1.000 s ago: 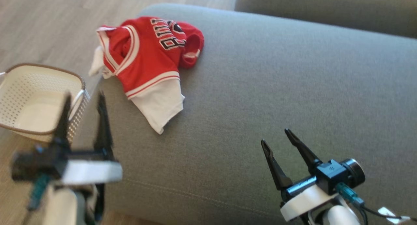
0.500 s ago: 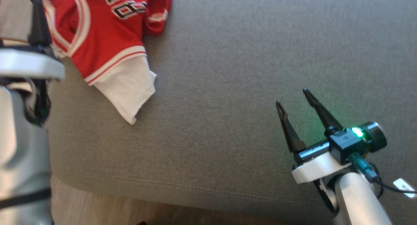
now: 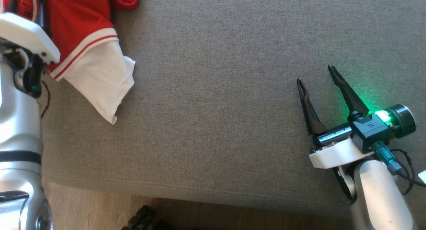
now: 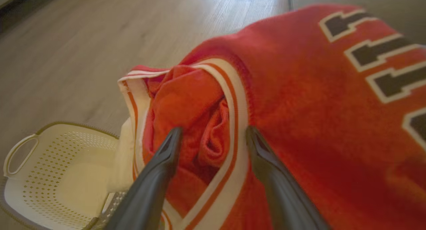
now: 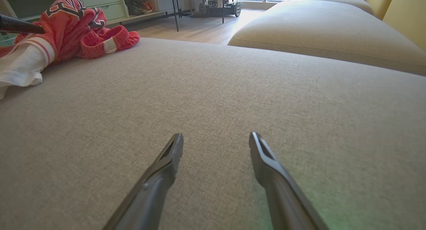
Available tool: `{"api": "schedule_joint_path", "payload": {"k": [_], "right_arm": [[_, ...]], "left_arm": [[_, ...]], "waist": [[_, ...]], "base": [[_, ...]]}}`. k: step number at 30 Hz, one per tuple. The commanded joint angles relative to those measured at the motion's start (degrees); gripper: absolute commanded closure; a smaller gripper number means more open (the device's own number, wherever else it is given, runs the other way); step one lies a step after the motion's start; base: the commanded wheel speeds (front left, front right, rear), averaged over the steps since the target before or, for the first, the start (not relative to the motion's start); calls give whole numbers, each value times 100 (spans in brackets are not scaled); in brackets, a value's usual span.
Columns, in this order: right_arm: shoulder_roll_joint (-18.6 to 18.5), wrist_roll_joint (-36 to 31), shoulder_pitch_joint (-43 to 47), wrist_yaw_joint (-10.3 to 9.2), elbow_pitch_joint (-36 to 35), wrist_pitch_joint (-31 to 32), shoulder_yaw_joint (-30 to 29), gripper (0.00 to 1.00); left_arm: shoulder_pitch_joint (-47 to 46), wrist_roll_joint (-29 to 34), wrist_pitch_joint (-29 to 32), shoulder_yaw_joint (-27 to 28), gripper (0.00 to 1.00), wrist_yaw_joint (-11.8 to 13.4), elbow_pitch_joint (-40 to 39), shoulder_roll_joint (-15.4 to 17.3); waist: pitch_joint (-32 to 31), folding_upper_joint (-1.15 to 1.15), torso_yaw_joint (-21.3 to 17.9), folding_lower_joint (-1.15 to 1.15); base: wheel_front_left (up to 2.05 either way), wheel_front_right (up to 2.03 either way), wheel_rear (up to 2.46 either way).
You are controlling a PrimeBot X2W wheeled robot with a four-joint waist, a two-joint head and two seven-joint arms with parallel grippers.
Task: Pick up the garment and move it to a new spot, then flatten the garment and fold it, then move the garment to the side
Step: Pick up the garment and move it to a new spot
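You are at the first step: the garment is to be picked up, and it is not yet gripped.

The red and white garment (image 3: 83, 33) lies crumpled at the left end of the grey sofa cushion (image 3: 216, 90), near a white basket (image 4: 50, 163). Your left gripper (image 4: 213, 130) is spread wide, one finger on each side of a striped trim fold. I judge you must lower it a little and close there. Your right gripper (image 3: 315, 74) is also spread, holds nothing, and is well apart from the garment.
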Motion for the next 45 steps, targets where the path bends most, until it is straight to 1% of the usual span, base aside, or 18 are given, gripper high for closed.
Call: {"api": "schedule_joint_path", "payload": {"k": [1, 4, 5, 6, 7, 8, 10, 12, 17, 21, 27, 30, 34, 39, 40, 45], "right_arm": [[37, -53, -41, -1, -190, -52, 138, 0], [37, -51, -68, -1, -192, -52, 117, 0], [37, -47, -75, -1, -193, -52, 108, 0], [37, -39, -81, -1, -192, -52, 96, 0], [37, -31, -84, -1, -186, -52, 85, 0], [37, -20, -83, -1, -177, -52, 81, 0], [37, 4, -75, -1, -149, -52, 90, 0], [37, 45, -68, -1, -119, -52, 118, 0], [37, 182, -51, -1, -39, -52, 206, 0], [37, 321, -34, -1, 15, -52, 268, 0], [37, 629, -23, -1, 102, -52, 438, 0], [37, 781, -25, -1, 118, -52, 552, 0], [37, 996, -67, -1, 117, -52, 610, 0], [37, 1410, -155, -1, 101, -52, 648, 0], [37, 1410, -155, -1, 101, -52, 648, 0], [37, 1737, -287, -1, 4, -52, 709, 0]], "left_arm": [[-119, -35, -20, 114, 0, 30, -61, 328], [-136, -119, -126, 64, 0, 3, 271, 259], [-144, -130, -186, 36, 4, -4, 354, 250], [-157, -158, -246, 14, 40, -13, 432, 232], [-169, -197, -284, -10, 67, -21, 512, 206], [-183, -239, -311, -41, 100, -30, 581, 173], [-222, -361, -396, -71, 100, -41, 681, 114], [-256, -455, -529, -109, 100, -47, 740, 123], [-298, -817, -1121, -237, 100, -51, 602, 198], [-324, -1046, -1441, -434, 100, -51, 216, 331], [-378, -1020, -1562, -889, 100, -52, -740, 701], [-415, -1022, -1454, -998, 100, -52, -1340, 841], [-465, -1011, -1152, -1056, 100, -31, -2252, 971], [-528, -947, -630, -1194, 100, 78, -3431, 1026], [-528, -947, -630, -1194, 100, 78, -3431, 1026], [-710, -891, -137, -1410, 100, 174, -4357, 939]], "waist": [[17, 0, 5, -1], [21, 0, 12, -1], [19, 0, 20, -1], [14, 0, 30, -1], [5, 0, 41, -1], [-10, 0, 53, -1], [-59, 0, 77, -1], [-126, 0, 85, -1], [-414, 0, 50, -1], [-704, 0, -7, -1], [-1140, 0, -225, -1], [-1305, 0, -424, -1], [-1433, 0, -798, -1], [-1481, 0, -1417, -1], [-1481, 0, -1417, -1], [-1366, 0, -2053, -1]], "base": [[0, 0, 0], [0, 0, 0], [0, 0, 0], [0, 0, 0], [0, 0, 0], [0, 0, 0], [0, 0, 0], [0, 0, 0], [0, 0, 0], [0, 0, 0], [0, 0, 0], [0, 0, 0], [0, 0, 0], [0, 0, 0], [0, 0, 0], [0, 0, 0]]}}
